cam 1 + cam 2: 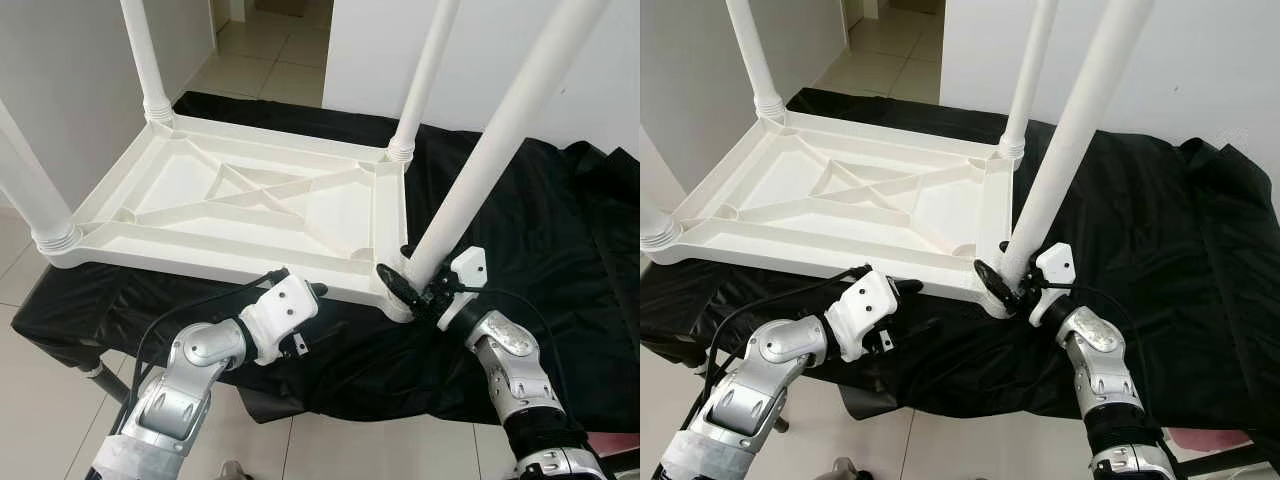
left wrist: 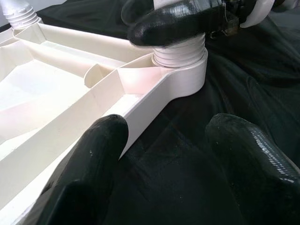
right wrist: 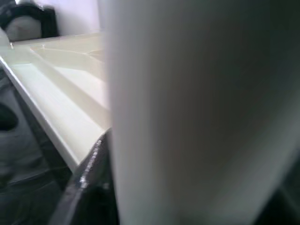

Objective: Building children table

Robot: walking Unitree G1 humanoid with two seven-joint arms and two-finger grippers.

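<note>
The upside-down white children's table (image 1: pixel 240 200) lies on my black-draped counter (image 1: pixel 560 250), three legs upright. My left gripper (image 2: pixel 164 154) hovers jaws apart at the table's near rim. My right gripper (image 1: pixel 415 285) is clamped on the tilted fourth leg (image 1: pixel 490 150) at its corner socket.

I get bright, even daylight in both head views, sharp throughout; my right wrist view is blurred, the table leg (image 3: pixel 197 112) too close.

Silver jointed arms, white wrist housings, looping black cables, and glossy black-fingered tools, perhaps rubbery (image 2: pixel 98 159).
</note>
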